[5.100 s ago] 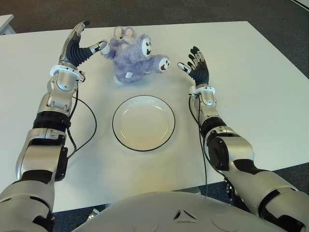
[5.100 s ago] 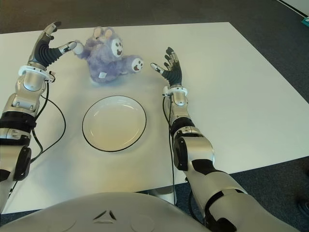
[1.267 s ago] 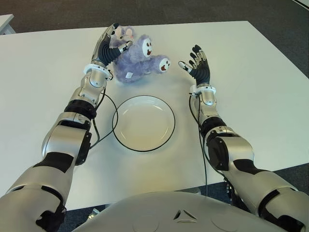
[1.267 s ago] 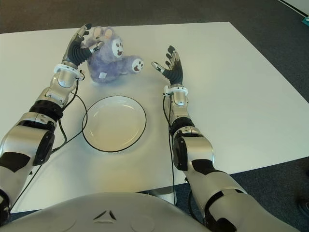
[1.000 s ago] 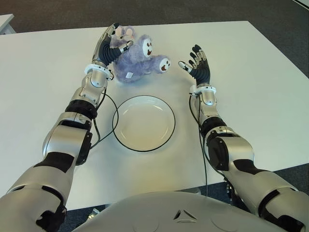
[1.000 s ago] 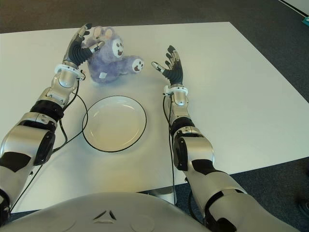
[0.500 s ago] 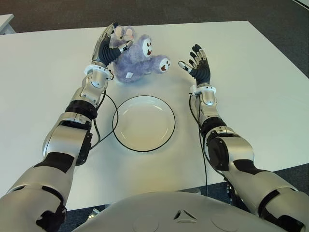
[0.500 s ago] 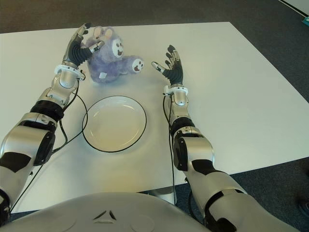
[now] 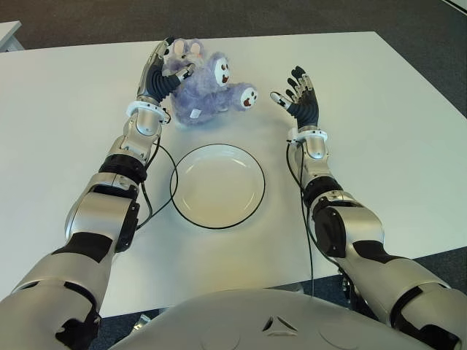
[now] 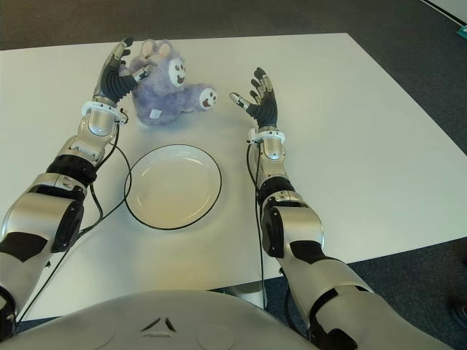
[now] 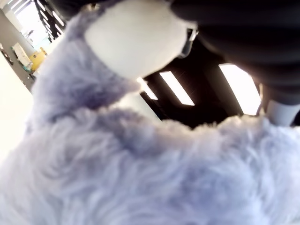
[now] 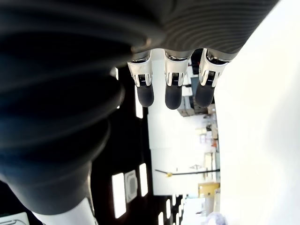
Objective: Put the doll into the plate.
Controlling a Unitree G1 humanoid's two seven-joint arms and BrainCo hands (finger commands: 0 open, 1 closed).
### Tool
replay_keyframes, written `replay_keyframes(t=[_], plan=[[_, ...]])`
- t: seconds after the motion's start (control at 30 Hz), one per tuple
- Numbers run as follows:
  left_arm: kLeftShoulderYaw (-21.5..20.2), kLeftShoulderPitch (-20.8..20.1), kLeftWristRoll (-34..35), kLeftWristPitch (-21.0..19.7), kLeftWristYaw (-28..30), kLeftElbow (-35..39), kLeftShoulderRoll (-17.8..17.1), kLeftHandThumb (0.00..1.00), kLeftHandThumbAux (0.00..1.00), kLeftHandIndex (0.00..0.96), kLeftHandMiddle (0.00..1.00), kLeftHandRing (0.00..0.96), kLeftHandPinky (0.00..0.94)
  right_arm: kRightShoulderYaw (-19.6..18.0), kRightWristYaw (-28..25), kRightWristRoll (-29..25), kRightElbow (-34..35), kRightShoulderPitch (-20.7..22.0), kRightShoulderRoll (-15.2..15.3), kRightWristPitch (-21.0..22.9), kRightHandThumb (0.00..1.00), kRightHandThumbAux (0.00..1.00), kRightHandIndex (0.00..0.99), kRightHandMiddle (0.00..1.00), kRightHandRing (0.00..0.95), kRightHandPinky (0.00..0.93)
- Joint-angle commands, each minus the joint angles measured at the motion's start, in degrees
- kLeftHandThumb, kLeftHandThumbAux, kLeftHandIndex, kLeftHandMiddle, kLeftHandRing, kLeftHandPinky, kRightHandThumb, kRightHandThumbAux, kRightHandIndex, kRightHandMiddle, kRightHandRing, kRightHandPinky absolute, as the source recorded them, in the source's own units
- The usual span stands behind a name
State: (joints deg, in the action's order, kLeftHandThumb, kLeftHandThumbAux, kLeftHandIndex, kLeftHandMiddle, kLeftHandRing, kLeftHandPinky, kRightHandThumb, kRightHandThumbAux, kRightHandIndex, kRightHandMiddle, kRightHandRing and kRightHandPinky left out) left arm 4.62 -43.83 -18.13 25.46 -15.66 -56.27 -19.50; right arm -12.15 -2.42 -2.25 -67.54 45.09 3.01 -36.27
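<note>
Pressing against the doll's (image 9: 208,89) left flank, the left hand (image 9: 159,74) has its fingers spread over the purple fur, though whether they truly clasp it is hard to tell. The doll lies on the white table (image 9: 379,124) just beyond the empty plate (image 9: 217,185). Right of the doll, the right hand (image 9: 300,100) is raised with fingers splayed, holding nothing.
</note>
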Motion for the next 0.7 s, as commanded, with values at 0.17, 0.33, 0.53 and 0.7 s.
replay_keyframes(t=[0.17,0.33,0.53,0.7], plan=[[-0.2,1.7,0.3,0.8,-0.2,0.2,-0.3,0.252,0.464,0.0,0.082,0.102,0.085,-0.4,-0.2,-0.7,-1.8,-4.6,-1.0,-0.4,0.1,0.848,0.072,0.072,0.068,0.088],[0.0,1.9,-0.1,0.9,-0.1,0.3,-0.8,0.223,0.454,0.0,0.084,0.097,0.058,-0.3,-0.2,-0.6,-1.8,-4.6,-1.0,-0.4,0.095,0.846,0.07,0.07,0.067,0.085],[0.0,2.3,0.1,0.6,0.4,0.6,-1.0,0.212,0.448,0.0,0.08,0.087,0.046,-0.3,-0.3,-0.6,-1.8,-4.5,-1.0,-0.3,0.085,0.843,0.069,0.07,0.066,0.084],[0.0,2.6,0.2,0.2,0.6,1.0,-1.1,0.208,0.437,0.0,0.08,0.084,0.03,-0.3,-0.5,-0.7,-1.7,-4.5,-1.1,-0.4,0.083,0.842,0.069,0.07,0.067,0.086]])
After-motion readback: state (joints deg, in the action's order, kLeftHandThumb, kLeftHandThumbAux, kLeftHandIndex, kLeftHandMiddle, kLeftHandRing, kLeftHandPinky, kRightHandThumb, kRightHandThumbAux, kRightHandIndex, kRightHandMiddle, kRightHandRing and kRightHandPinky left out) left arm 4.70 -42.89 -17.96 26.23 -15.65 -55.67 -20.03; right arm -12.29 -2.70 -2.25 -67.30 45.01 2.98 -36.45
